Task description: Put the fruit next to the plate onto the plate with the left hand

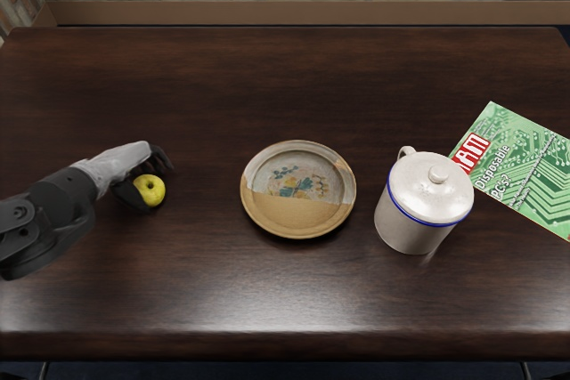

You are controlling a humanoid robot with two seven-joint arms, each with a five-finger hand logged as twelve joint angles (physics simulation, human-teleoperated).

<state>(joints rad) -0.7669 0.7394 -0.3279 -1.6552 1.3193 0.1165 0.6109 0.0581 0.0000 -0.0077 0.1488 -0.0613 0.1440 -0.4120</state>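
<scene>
A small yellow-green apple (150, 190) sits on the dark wooden table, to the left of the plate (297, 216). The plate is round and tan with a pale painted centre, and nothing lies on it. My left hand (145, 178) comes in from the left edge and is open around the apple, its dark thumb at the near left side and the other fingers held out behind the fruit. The apple still seems to rest on the table. The right arm is out of sight.
A white lidded pot with a blue rim (422, 202) stands to the right of the plate. A green printed booklet (517, 166) lies at the far right. A brick wall runs behind the table's far edge.
</scene>
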